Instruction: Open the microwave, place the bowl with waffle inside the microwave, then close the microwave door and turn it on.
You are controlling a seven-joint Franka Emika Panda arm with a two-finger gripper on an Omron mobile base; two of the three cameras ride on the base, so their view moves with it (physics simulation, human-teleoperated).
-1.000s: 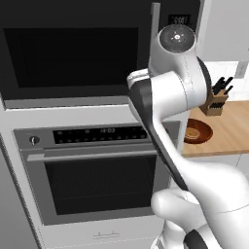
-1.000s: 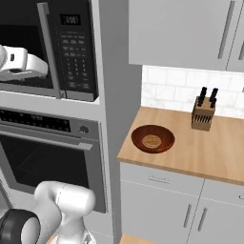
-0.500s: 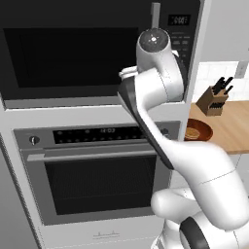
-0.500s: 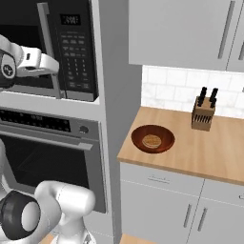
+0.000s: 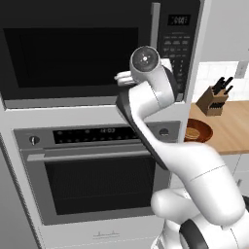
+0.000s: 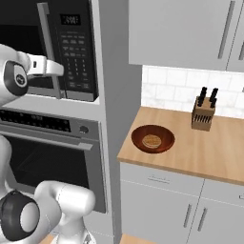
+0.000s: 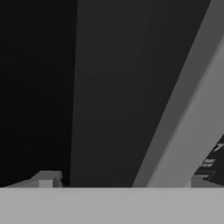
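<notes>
One step is in hand: opening. Your hand (image 6: 58, 70), jaws spread and gripping nothing, sits at the microwave door (image 5: 73, 51) handle (image 6: 48, 45); close on it next and pull. The bowl with waffle (image 6: 152, 138) waits near the worktop's (image 6: 200, 152) left edge.

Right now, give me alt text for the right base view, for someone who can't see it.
The white arm's gripper reaches the vertical grey bar handle of the closed microwave door, above a silver oven. On the wooden counter to the right sit the bowl with waffle and a knife block.
</notes>
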